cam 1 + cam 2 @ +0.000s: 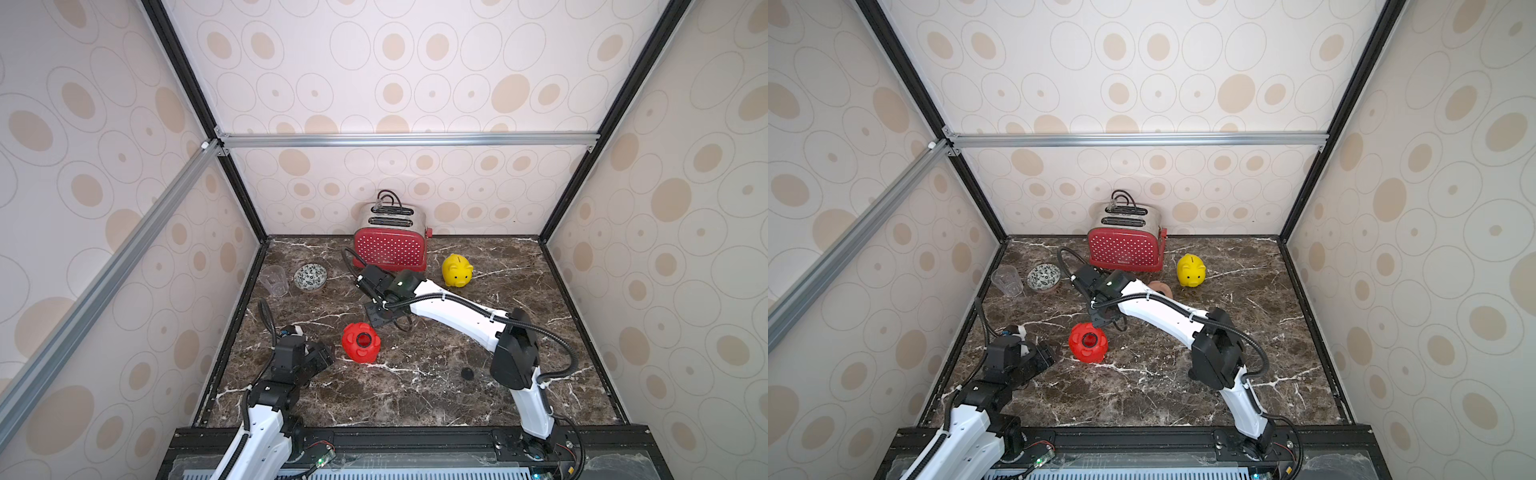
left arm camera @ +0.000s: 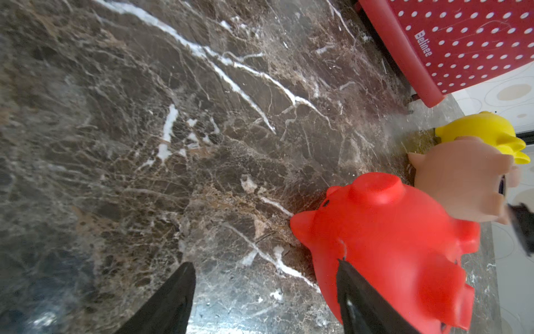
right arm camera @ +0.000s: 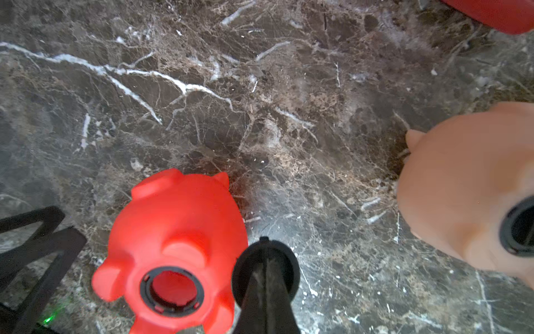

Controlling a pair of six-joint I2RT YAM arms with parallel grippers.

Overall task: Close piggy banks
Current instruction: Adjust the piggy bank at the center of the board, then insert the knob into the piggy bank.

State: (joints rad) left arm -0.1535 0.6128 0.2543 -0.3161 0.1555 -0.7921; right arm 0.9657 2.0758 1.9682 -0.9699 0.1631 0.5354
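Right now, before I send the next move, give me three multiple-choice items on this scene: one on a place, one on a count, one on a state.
1. Where does the yellow pig stand?
A. beside the toaster
B. on top of the toaster
C. behind the toaster

2. How many piggy banks are in view?
A. two
B. three
C. four

3. The belly hole of the red pig is:
A. plugged
B. open
C. hidden from every view

Key:
1 A, it stands upright on the marble just to the toaster's side in both top views.
2 B, red, yellow and the peach pig.
3 B, the right wrist view looks straight into the ringed hole, while a black plug sits in the shut right pincer next to it.
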